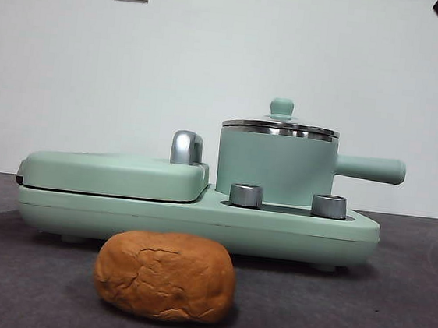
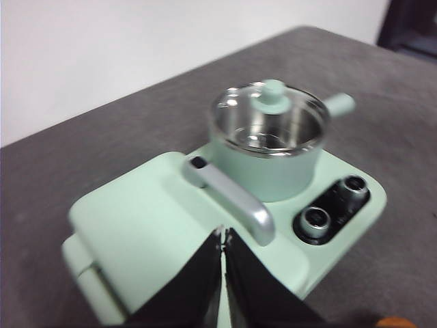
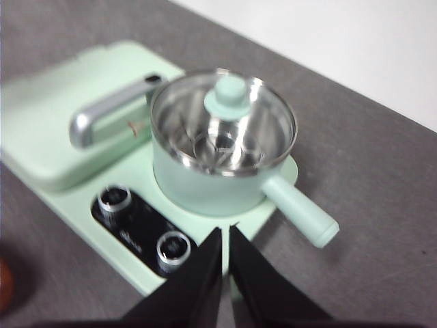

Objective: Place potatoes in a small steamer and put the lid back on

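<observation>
On table, before appliance: bread loaf [image 1: 165, 275] lying crosswise | steamer [image 1: 275, 167] handle points right, lidded | both grippers' fingers closed, empty

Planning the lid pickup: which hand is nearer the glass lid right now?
Right. The right hand hangs beside the small steamer, close to the lid; the left hand hangs over the griddle cover, farther off.
</observation>
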